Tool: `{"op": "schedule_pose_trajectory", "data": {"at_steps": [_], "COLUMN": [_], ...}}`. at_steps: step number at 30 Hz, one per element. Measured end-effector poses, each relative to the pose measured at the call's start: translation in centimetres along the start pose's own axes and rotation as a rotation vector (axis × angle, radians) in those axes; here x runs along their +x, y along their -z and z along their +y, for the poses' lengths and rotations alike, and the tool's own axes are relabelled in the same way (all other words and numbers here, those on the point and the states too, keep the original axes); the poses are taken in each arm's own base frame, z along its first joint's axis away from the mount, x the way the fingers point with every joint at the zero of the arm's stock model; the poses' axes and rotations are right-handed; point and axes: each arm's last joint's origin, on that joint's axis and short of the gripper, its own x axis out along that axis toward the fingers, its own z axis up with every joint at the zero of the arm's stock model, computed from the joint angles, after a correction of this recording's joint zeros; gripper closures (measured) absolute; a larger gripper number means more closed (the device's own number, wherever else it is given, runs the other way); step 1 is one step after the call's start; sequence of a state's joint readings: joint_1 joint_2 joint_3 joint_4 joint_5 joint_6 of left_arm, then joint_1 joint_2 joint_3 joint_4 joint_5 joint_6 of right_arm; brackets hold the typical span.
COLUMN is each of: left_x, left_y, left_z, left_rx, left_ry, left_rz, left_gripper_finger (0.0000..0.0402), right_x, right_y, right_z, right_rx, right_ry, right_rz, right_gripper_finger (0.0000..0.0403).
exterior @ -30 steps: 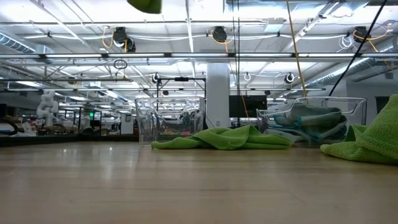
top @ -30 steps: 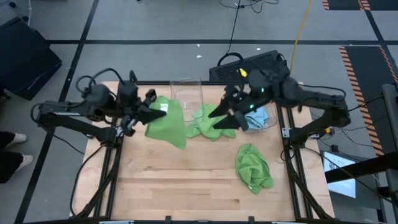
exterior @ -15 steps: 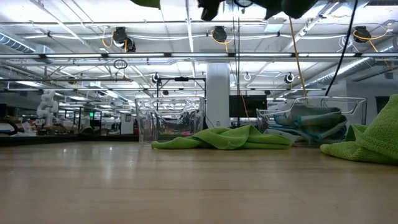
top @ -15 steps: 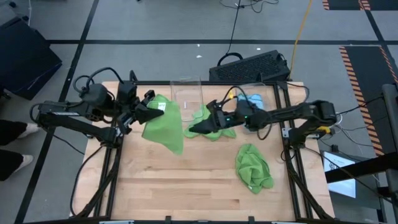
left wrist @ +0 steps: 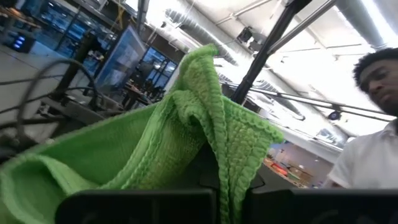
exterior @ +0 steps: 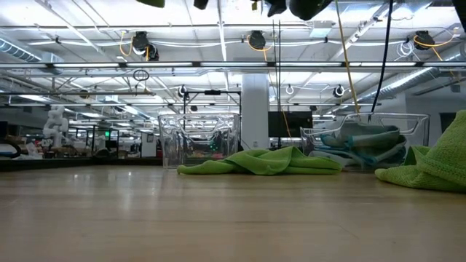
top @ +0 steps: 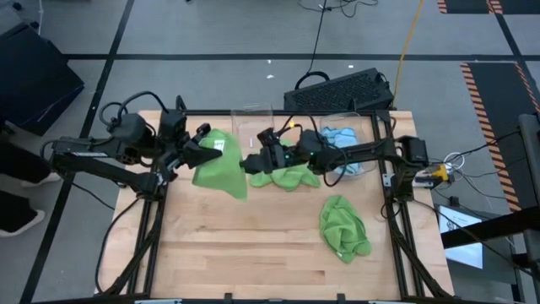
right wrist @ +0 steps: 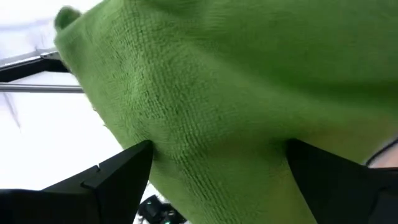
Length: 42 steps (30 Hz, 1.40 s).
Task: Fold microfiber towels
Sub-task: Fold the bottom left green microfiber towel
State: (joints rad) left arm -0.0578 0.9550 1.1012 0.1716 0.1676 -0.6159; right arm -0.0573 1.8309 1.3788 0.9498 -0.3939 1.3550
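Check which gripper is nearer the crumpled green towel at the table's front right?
Right. The right gripper hangs mid-table, open at the held green towel; the left gripper grips it farther from the crumpled towel.

One lime green towel [top: 221, 165] hangs draped up off the table. Another [top: 285, 176] lies crumpled mid-table, a third [top: 344, 226] bunched nearer the front right, and light blue ones [top: 342, 138] piled at the back.
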Motion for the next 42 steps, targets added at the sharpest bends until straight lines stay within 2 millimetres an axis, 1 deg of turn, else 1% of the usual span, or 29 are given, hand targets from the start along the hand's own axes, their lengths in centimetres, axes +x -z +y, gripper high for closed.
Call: {"op": "schedule_pose_trajectory", "data": {"at_steps": [6, 10, 13, 17, 23, 27, 31, 34, 37, 42], "left_x": [0.0, 0.1, 0.1, 0.0, 0.0, 0.0, 0.0, 0.0, -0.3, -1.6], "left_y": [0.0, 0.2, 0.4, 0.8, 1.1, 1.1, 1.1, 1.1, 0.9, -0.1], "left_z": [-0.4, -0.5, -0.3, -0.2, 0.0, 0.0, 0.0, 0.0, -0.3, -1.1], "left_rx": [-0.024, -0.024, -0.028, -0.029, -0.034, -0.034, -0.035, -0.038, -0.044, -0.040], "left_ry": [0.043, 0.044, 0.030, 0.026, 0.019, 0.018, 0.021, 0.021, 0.028, 0.054], "left_rz": [0.004, 0.017, 0.043, 0.090, 0.123, 0.125, 0.127, 0.127, 0.118, 0.077], "left_gripper_finger": [0.0396, 0.0396, 0.0396, 0.0396, 0.0396, 0.0396, 0.0396, 0.0396, 0.0396, 0.0396], "right_x": [-0.4, -0.6, -0.6, -0.5, -0.5, -0.5, -0.5, -0.4, -0.5, -1.1], "right_y": [-0.8, -1.1, -1.2, -1.2, -1.0, -1.1, -1.1, -0.9, -0.9, -1.5], "right_z": [-1.0, -1.2, -0.8, 0.3, 1.0, 1.2, 1.2, 0.7, 0.1, 1.0], "right_rx": [-0.017, -0.036, -0.056, -0.095, -0.143, -0.184, -0.199, -0.161, -0.094, -0.074], "right_ry": [0.080, 0.093, 0.058, -0.045, -0.123, -0.136, -0.136, -0.087, 0.001, 0.087], "right_rz": [0.000, -0.006, -0.013, 0.008, 0.002, -0.010, -0.012, 0.004, 0.033, 0.081], "right_gripper_finger": [0.0026, 0.0020, 0.0017, 0.0016, 0.0017, 0.0027, 0.0046, 0.0059, 0.0062, 0.0055]}}
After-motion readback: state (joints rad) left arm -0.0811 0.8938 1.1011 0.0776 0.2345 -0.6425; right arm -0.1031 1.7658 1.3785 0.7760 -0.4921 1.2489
